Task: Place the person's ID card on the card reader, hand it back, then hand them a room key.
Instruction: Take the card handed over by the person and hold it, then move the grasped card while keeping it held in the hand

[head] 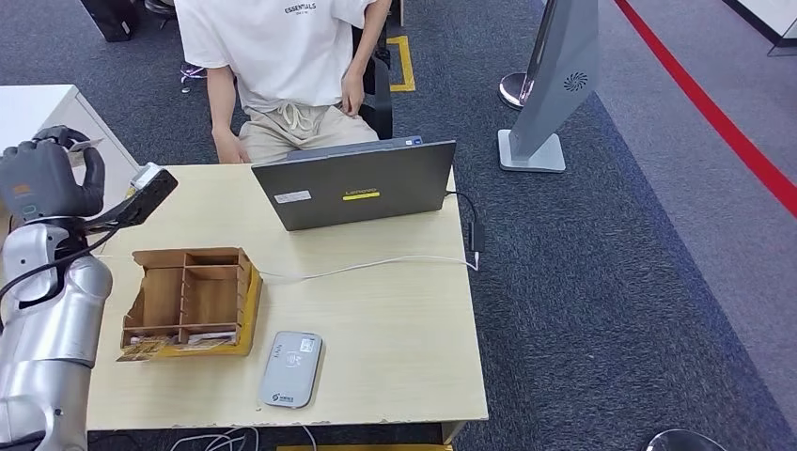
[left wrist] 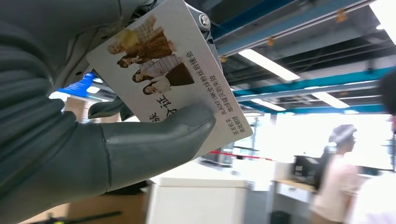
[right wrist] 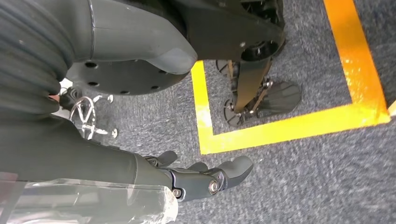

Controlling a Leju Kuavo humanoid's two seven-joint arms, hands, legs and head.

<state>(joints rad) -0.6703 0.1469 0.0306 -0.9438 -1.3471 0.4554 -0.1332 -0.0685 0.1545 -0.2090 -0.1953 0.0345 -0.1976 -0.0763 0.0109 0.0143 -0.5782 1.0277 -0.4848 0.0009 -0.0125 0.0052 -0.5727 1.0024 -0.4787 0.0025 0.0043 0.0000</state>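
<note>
The robot's grey left hand (head: 42, 178) was up at the far left of the pale wooden table (head: 395, 319), thumb pinching a thin white printed ID card (left wrist: 173, 74) against its fingers. I'd guess that card was light, stiff and a bit slick, so gripping the short edge made sense. The flat grey rounded card reader (head: 291, 368) sat near the table's front edge. The right hand (right wrist: 205, 179) hung with fingers loosely apart, holding nothing.

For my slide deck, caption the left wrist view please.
Left hand pinching a printed card between thumb and fingers, ceiling lights behind.
</note>
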